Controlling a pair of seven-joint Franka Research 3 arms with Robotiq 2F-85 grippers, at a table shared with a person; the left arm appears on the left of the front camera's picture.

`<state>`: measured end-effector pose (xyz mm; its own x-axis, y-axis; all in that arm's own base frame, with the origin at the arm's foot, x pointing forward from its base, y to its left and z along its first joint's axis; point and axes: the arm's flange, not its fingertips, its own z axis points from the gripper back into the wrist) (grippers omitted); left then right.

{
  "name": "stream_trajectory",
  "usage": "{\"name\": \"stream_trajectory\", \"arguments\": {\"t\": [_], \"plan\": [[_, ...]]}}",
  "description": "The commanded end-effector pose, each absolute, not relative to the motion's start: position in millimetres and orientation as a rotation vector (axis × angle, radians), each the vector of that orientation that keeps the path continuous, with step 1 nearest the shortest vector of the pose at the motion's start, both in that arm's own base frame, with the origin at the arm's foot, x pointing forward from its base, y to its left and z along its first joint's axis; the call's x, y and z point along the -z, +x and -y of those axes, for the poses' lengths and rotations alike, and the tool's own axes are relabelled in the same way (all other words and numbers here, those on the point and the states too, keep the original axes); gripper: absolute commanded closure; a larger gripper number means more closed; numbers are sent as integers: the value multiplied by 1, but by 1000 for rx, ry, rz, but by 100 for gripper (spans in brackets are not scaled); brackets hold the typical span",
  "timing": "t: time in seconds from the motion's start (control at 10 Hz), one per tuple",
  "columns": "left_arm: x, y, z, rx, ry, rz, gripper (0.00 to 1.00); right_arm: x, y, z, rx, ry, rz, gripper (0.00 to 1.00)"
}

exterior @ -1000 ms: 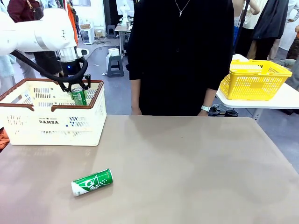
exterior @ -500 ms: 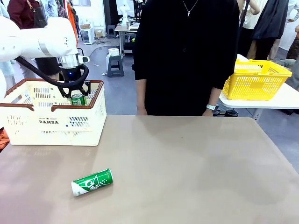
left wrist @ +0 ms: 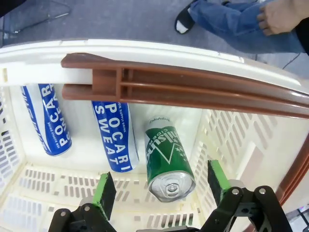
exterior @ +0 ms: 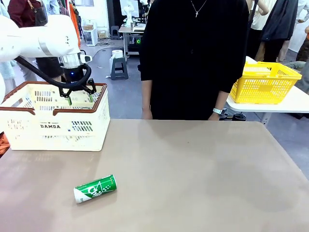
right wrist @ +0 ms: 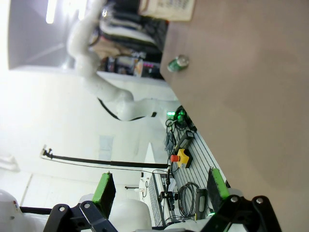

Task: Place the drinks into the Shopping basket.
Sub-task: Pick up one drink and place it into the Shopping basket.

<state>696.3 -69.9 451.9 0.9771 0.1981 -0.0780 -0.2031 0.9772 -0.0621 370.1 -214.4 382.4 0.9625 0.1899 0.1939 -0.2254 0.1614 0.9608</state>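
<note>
Left gripper (exterior: 79,95): we see jaws apart over the Shopping basket (exterior: 53,126)
Right gripper (right wrist: 159,192): apart, empty
Green can (exterior: 95,188): table's 7 o'clock

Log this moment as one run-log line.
left hand: open over cream-white slotted plastic basket | green can in basket beside two blue-white cans | green can on brown table: pending | right hand: open
</note>
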Motion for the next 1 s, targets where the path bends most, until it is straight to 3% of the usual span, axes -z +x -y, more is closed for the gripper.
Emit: {"name": "stream_trajectory", "arguments": {"t": [0.0, 0.4, 0.5, 0.6, 0.7, 0.9], "plan": [[-464, 684, 65, -172, -76, -25, 0, -385, 369, 211, -275, 1364, 20, 0], [-552, 618, 32, -87, -263, 75, 0, -385, 369, 211, -275, 1364, 20, 0], [-574, 590, 19, -12, -330, 21, 0, -385, 369, 211, -275, 1364, 20, 0], [-591, 556, 3, 92, -499, -23, 0, -385, 369, 211, -275, 1364, 20, 0], [-595, 530, -16, 46, -719, -23, 0, -385, 369, 211, -275, 1364, 20, 0], [-561, 467, -64, 78, -1059, -19, 0, -385, 369, 211, -275, 1364, 20, 0]]}}
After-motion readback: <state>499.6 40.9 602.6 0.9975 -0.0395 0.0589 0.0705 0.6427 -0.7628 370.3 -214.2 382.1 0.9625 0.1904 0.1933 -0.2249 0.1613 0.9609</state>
